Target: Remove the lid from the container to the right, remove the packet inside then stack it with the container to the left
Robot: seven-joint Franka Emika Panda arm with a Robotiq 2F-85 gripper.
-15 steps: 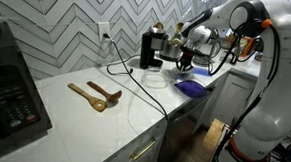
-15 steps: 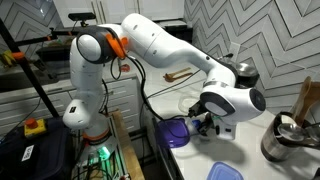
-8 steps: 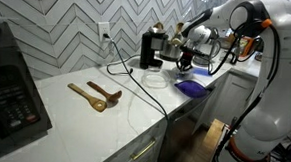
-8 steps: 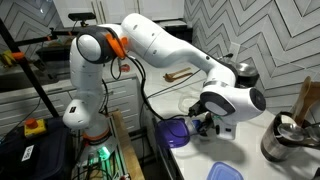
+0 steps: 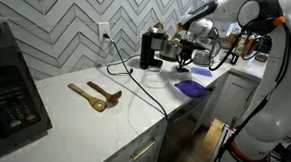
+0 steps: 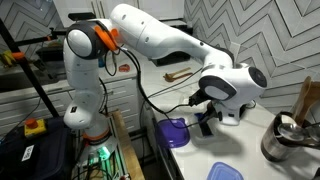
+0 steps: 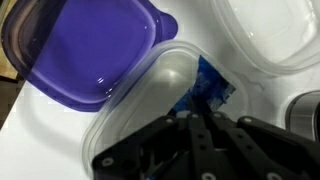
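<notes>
In the wrist view my gripper (image 7: 195, 118) is shut, and a blue packet (image 7: 208, 88) sticks out from its fingertips. Below the packet is the low clear container (image 7: 150, 95), which is open. A second clear container (image 7: 265, 35) lies beside it. A dark purple flat piece (image 7: 80, 50) overlaps the open container's rim. The pale blue lid (image 6: 225, 172) lies apart on the counter near the front edge. In both exterior views the gripper (image 5: 183, 66) (image 6: 207, 124) hangs a little above the counter beside the purple piece (image 5: 192, 87) (image 6: 174, 132).
Two wooden spoons (image 5: 93, 94) lie mid-counter, and a black cable runs past them. A black coffee machine (image 5: 150, 46) stands by the wall behind the gripper. A metal pot (image 6: 285, 140) stands near the gripper. A black appliance (image 5: 10, 84) stands at the far end of the counter.
The arm has risen, lifting the gripper away from the counter. The purple piece and the pale blue lid have not moved.
</notes>
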